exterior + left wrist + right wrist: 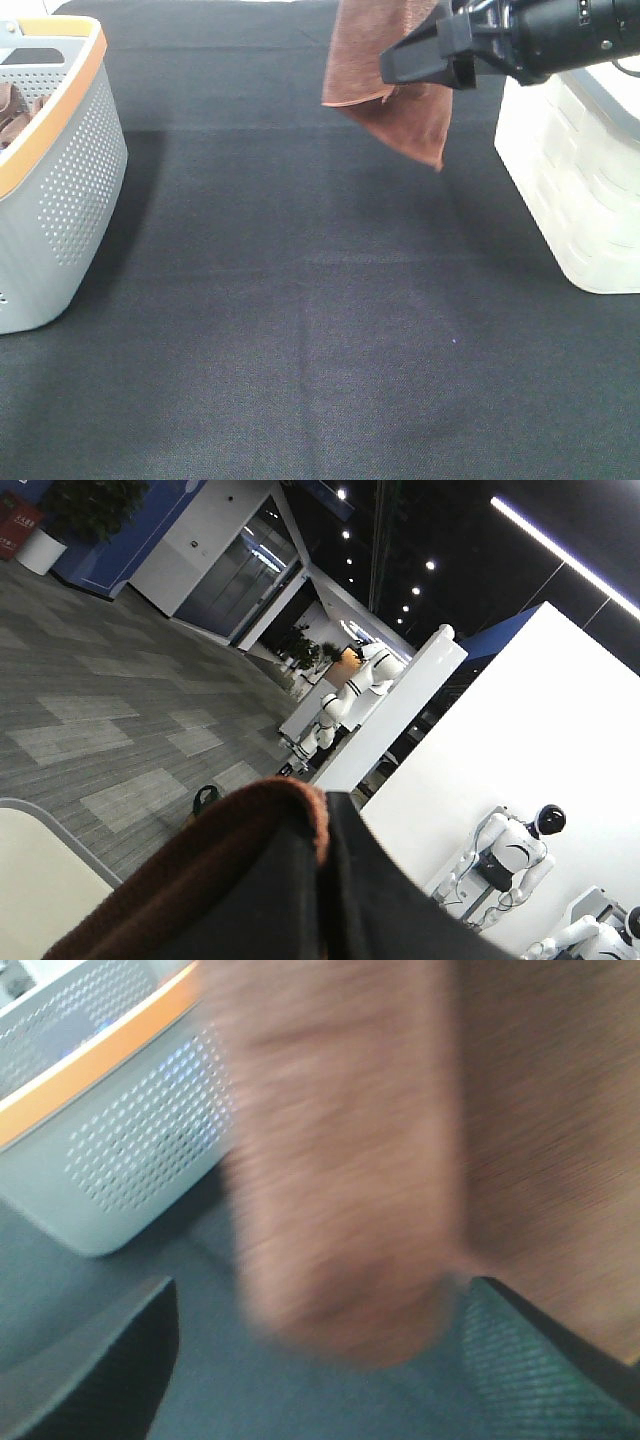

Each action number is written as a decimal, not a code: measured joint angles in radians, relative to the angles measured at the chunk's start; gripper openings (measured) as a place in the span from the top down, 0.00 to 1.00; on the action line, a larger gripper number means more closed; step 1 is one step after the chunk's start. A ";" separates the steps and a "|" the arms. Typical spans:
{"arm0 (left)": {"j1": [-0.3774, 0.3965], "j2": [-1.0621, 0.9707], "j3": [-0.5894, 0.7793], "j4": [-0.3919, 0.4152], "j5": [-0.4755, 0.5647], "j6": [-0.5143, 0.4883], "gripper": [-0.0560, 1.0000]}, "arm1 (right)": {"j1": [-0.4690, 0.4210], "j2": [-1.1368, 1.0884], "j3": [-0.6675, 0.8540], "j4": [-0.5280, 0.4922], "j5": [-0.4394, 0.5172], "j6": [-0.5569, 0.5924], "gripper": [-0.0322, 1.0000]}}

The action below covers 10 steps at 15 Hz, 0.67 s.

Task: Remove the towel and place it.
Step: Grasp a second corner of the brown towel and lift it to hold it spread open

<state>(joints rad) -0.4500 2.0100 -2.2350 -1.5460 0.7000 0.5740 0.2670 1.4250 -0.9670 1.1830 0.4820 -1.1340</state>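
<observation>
The towel, at one o'clock, is rust-brown cloth: soft, napped and matt, with a stitched hem. The desk wears black woven cloth, matt and finely grained. At nine o'clock the basket is grey perforated plastic with a smooth orange rim. At three o'clock the bin is cream plastic, ribbed and faintly glossy.

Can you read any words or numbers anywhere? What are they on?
Red sign beside the potted plant, far off in the hall: it has marks, but they are too small to read.
Towel, grey basket, white bin: no writing shows.
</observation>
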 joint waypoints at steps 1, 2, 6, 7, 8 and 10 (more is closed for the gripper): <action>0.000 0.000 0.000 -0.004 0.000 0.003 0.95 | 0.000 0.000 0.000 0.002 -0.019 0.000 0.25; 0.000 0.000 0.000 -0.006 0.000 0.003 0.95 | 0.000 0.000 0.000 0.002 -0.020 0.000 0.25; -0.007 0.000 0.000 -0.010 -0.001 0.003 0.95 | 0.000 0.000 0.000 0.009 -0.016 0.000 0.25; -0.018 0.000 0.000 -0.010 -0.001 0.003 0.95 | 0.000 0.000 0.000 0.009 -0.016 0.000 0.28; -0.025 0.000 0.000 -0.011 -0.001 0.005 0.95 | 0.000 0.003 0.000 0.009 -0.016 0.000 0.32; -0.036 0.000 0.000 -0.013 0.000 0.006 0.95 | 0.000 0.011 0.000 -0.001 -0.016 0.000 0.55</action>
<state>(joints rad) -0.4860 2.0100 -2.2350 -1.5590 0.7000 0.5800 0.2670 1.4360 -0.9670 1.1820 0.4660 -1.1340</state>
